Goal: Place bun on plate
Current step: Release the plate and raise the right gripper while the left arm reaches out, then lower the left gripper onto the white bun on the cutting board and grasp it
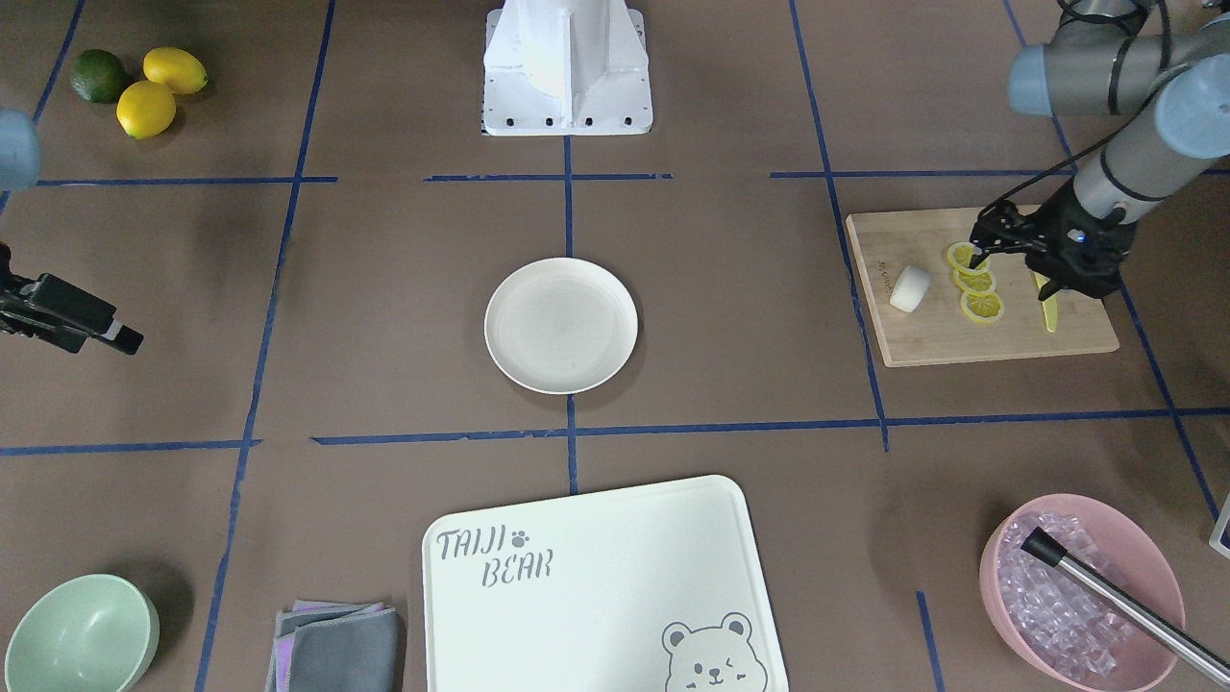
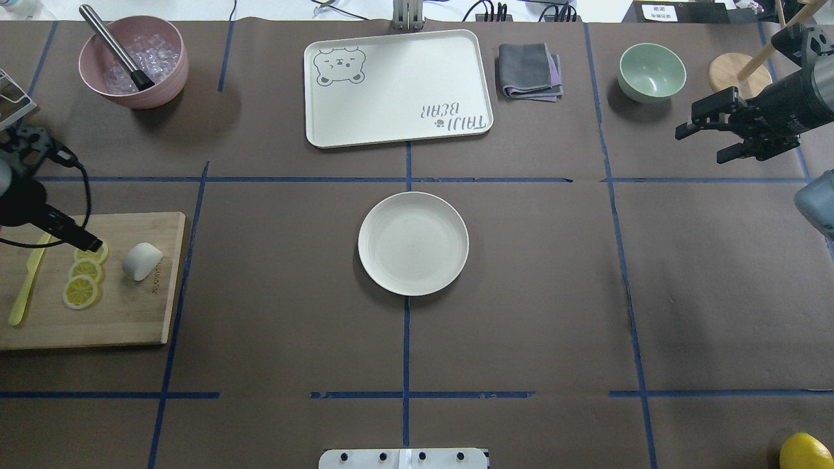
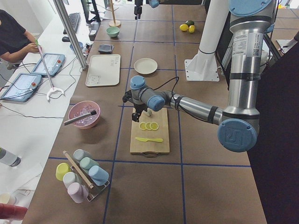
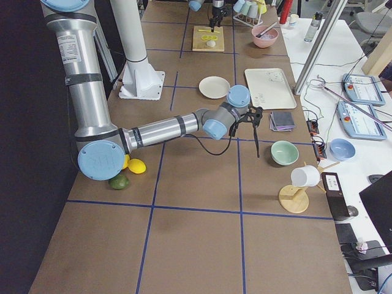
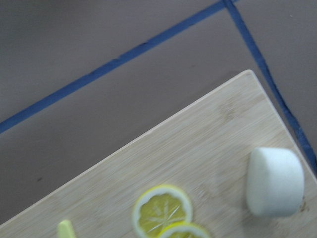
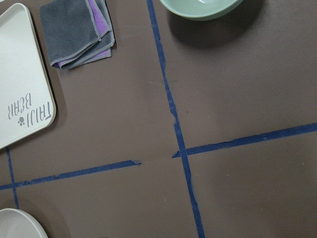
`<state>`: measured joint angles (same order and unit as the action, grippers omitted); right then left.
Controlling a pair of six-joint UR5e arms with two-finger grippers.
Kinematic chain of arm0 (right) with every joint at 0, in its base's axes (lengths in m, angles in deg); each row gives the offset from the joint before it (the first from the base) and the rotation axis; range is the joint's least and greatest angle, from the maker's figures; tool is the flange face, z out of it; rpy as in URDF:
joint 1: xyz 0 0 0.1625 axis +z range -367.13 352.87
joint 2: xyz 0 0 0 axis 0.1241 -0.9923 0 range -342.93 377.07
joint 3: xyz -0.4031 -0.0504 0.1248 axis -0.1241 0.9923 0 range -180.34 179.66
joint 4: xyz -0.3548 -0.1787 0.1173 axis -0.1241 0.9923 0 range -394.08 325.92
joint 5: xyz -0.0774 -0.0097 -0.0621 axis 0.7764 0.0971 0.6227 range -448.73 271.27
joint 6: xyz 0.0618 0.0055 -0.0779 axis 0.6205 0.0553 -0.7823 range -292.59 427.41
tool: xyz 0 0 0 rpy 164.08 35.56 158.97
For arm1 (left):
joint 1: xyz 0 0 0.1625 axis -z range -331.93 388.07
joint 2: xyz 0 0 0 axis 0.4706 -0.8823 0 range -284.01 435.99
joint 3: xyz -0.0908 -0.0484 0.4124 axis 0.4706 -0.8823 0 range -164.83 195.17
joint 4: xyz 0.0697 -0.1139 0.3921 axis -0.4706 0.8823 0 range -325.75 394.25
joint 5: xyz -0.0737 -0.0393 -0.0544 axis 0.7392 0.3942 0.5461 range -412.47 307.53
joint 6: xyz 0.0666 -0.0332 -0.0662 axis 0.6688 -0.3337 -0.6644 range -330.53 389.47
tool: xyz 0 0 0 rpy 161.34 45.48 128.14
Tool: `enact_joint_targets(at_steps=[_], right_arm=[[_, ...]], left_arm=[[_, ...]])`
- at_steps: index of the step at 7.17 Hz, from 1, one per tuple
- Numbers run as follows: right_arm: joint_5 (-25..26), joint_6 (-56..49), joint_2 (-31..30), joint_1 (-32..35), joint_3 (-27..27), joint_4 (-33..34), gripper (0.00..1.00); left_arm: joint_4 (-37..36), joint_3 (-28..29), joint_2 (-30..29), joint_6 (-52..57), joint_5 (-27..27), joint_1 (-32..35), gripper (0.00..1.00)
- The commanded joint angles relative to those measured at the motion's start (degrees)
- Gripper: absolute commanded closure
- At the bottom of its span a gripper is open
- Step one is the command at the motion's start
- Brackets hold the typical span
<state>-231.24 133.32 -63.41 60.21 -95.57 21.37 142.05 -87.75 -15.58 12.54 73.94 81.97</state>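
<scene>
While our left gripper (image 1: pixel 1009 272) hangs open over the lemon slices (image 1: pixel 974 284) at frame right, the bun (image 1: pixel 910 288) lies just left of them on the wooden board (image 1: pixel 961 341); we should centre over it, straddle low, squeeze gently, then go for the plate (image 1: pixel 560 325).

bun (image 1: pixel 909 288) white | plate (image 1: pixel 561 325) cream, plain | lemon slices (image 1: pixel 975 282) yellow | table (image 1: pixel 384 288) brown, blue line grid

Both arms, the left arm (image 3: pixel 196 106) and the right arm (image 4: pixel 159 131), are silver-grey tubes with pale blue joint caps and small printed labels. The left end effector (image 1: pixel 1011 276) and right end effector (image 2: pixel 702 146) are black. A black cable (image 2: pixel 86 192) loops at the left wrist. The white pedestal (image 1: pixel 567 67) is boxy — dark screws line its foot.
</scene>
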Motion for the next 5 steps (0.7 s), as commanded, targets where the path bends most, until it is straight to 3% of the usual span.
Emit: enact_joint_targets(at_steps=[1, 5], right_arm=[[0.21, -0.08, -0.12, -0.10, 0.05, -0.08, 0.00], [0.65, -0.08, -0.21, -0.45, 0.14, -0.16, 0.00]], left_arm=[[0.05, -0.61, -3.09, -6.87, -0.99, -4.59, 0.01], [0.14, 2.28, -3.09, -6.71, -2.13, -8.45, 0.02]])
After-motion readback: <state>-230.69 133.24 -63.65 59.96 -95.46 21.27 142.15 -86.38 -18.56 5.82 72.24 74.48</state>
